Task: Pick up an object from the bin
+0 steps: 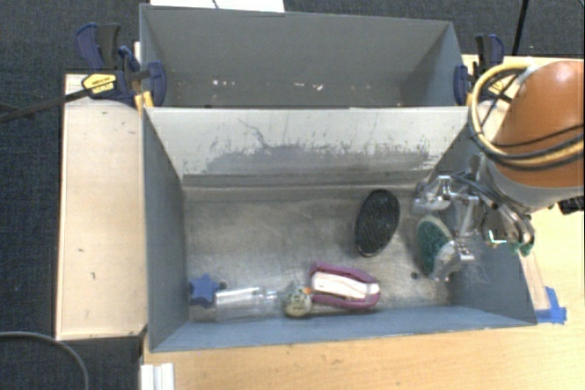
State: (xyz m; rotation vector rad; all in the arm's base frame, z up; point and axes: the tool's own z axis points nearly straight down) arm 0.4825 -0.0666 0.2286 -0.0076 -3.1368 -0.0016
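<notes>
Along the front wall of the bin [302, 151] lie a clear tube with a blue cap [228, 297], a small beige round piece [297, 301] and a purple-and-white object [345, 288], set in a loose row. Farther back, a black oval object [377, 221] rests apart on the floor. At the right, close to the side wall, the gripper [450, 237] stands low against a teal rounded object [428, 240], the likely target; whether the gripper is closed on it cannot be told. For a sound pick, the grasp should be centred on the teal body before lifting, and the lift should rise straight, clear of the side wall and the black oval.
</notes>
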